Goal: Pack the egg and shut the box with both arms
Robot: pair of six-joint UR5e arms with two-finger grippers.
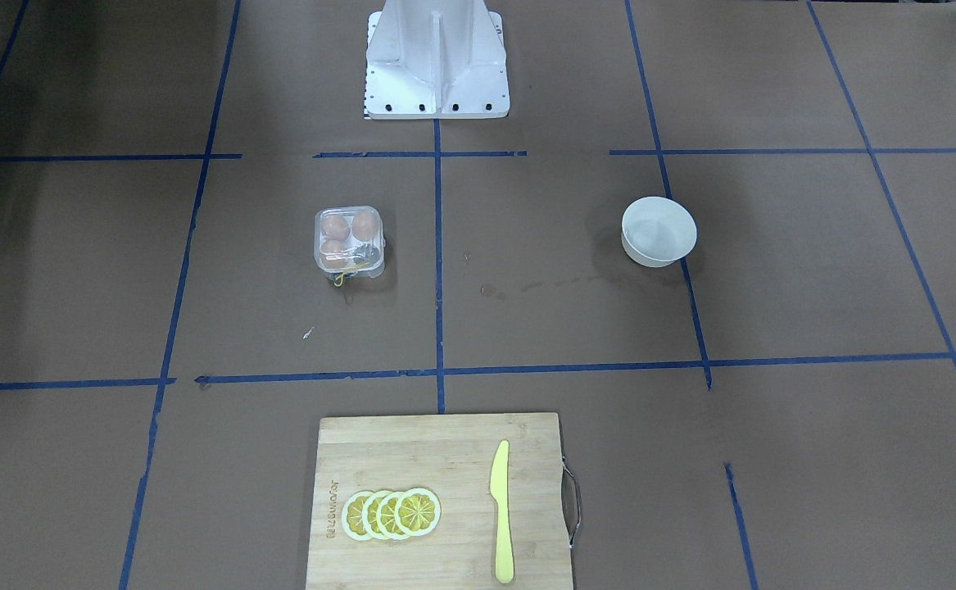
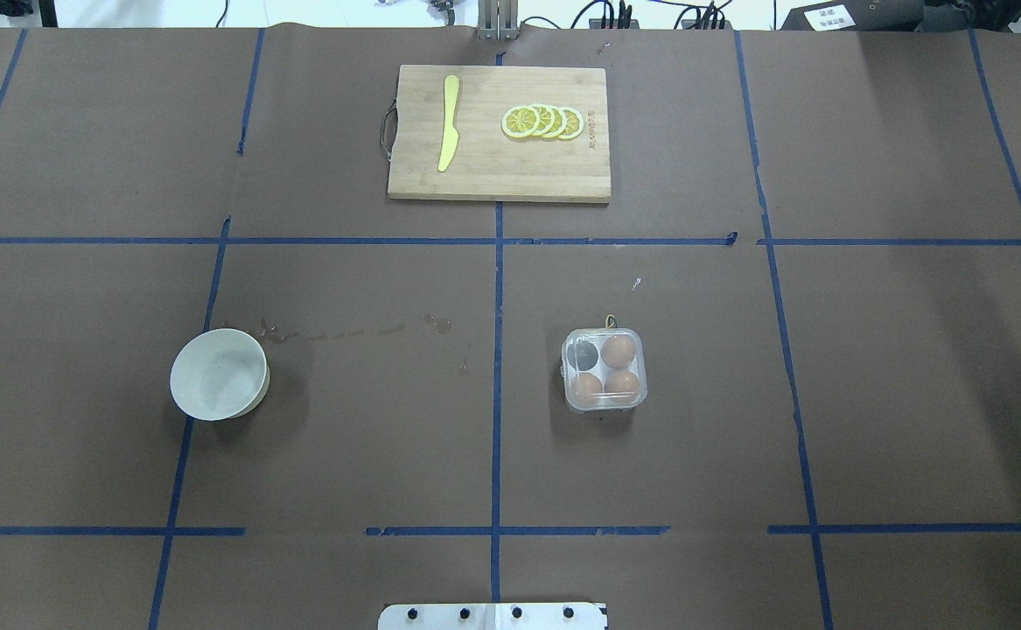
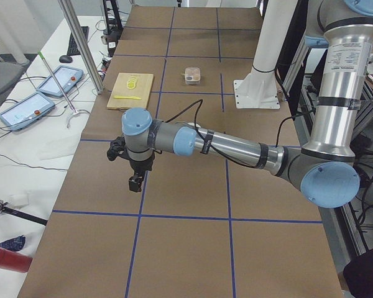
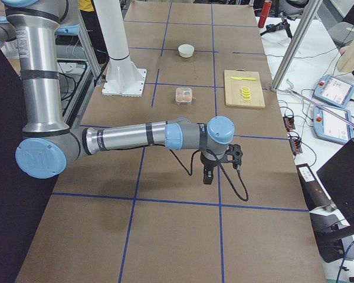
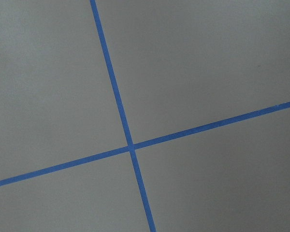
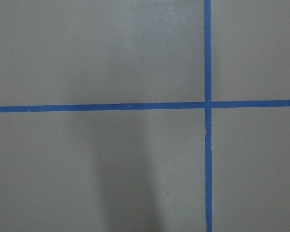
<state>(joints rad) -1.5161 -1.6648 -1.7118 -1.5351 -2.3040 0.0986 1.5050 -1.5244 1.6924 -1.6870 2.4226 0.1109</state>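
The box (image 2: 604, 372) is a small clear carton right of the table's middle, also seen in the front view (image 1: 349, 238). Three orange-brown eggs lie in its cells, one of them an egg (image 2: 619, 350) at the far right; the fourth cell looks dark. Its lid seems to lie down over the cells. My left gripper (image 3: 135, 184) hangs over the table's left end, far from the box, and shows only in the left side view. My right gripper (image 4: 207, 177) hangs over the right end, and shows mainly in the right side view. Both are open.
A white bowl (image 2: 219, 374) stands on the left half with nothing in it. At the far edge lies a wooden cutting board (image 2: 500, 131) with a yellow knife (image 2: 448, 122) and lemon slices (image 2: 543, 122). The white pedestal (image 1: 437, 61) stands at the robot's side.
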